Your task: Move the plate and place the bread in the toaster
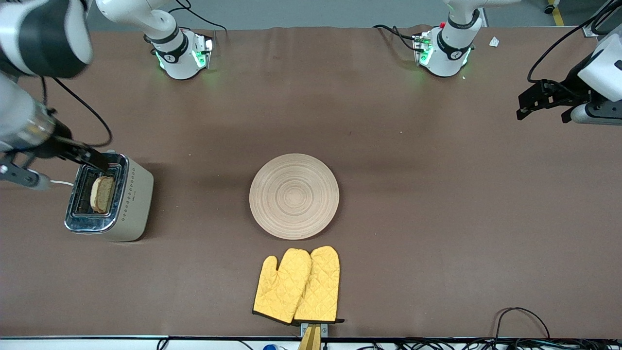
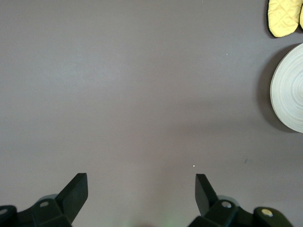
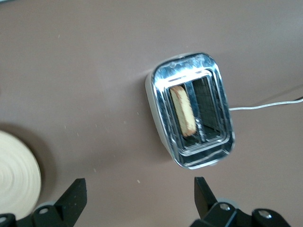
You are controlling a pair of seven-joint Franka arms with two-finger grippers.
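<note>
While the bread [image 1: 102, 194] stands on edge in one slot of the toaster [image 1: 127, 201], at the right arm's end of the table, the right gripper [image 1: 99, 166] hangs high above the table with its fingers spread apart and nothing between them. A white cord [image 1: 61, 183] runs out from the toaster. The plate [image 1: 294, 196] lies flat near the middle of the table, well apart from the toaster. A pair of yellow oven mitts [image 1: 297, 285] lies just beside the plate, nearer to the front camera. The left gripper [image 2: 141, 193] waits over bare table toward the left arm's end, its fingers wide apart and holding nothing.
</note>
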